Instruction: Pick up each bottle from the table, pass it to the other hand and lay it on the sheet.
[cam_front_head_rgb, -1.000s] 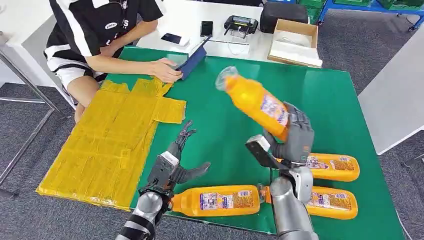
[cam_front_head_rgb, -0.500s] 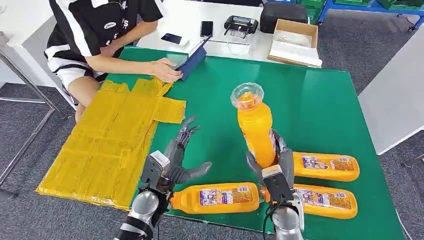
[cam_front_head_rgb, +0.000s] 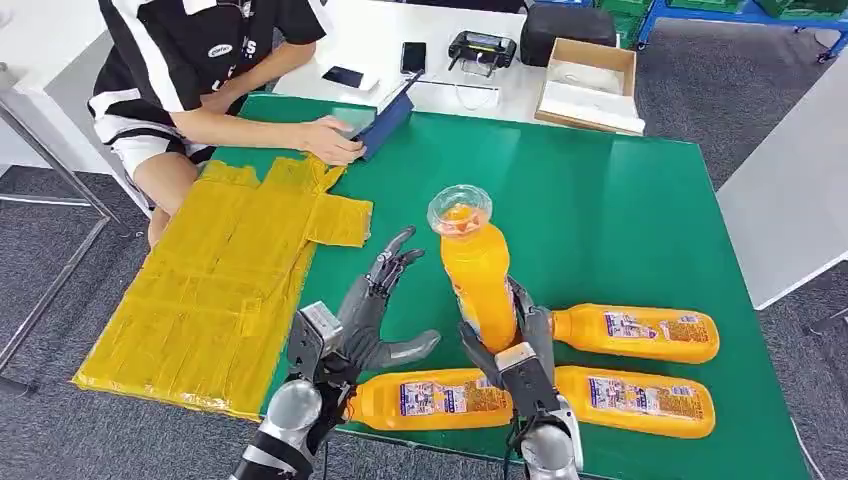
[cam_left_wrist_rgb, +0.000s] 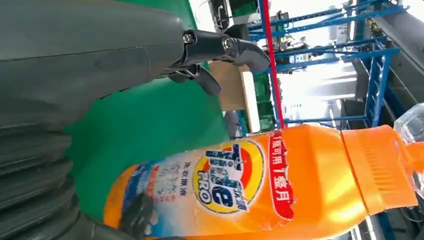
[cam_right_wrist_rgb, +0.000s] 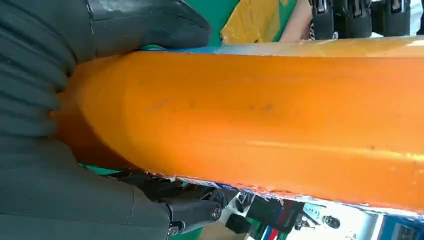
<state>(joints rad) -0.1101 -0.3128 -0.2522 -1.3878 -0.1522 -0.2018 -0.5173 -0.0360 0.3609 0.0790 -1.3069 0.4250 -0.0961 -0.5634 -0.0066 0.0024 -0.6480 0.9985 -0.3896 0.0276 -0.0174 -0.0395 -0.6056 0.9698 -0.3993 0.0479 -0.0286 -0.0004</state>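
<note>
We grip the upright bottle (cam_front_head_rgb: 478, 270) in our right hand (cam_front_head_rgb: 510, 350), just beside the spread, empty left hand (cam_front_head_rgb: 368, 315) (palm facing it).

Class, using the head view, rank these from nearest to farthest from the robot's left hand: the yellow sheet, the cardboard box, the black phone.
From the left hand:
1. Yellow sheet, just to its left on the green table.
2. Black phone, far ahead on the white table.
3. Cardboard box, ahead and well to the right.
</note>
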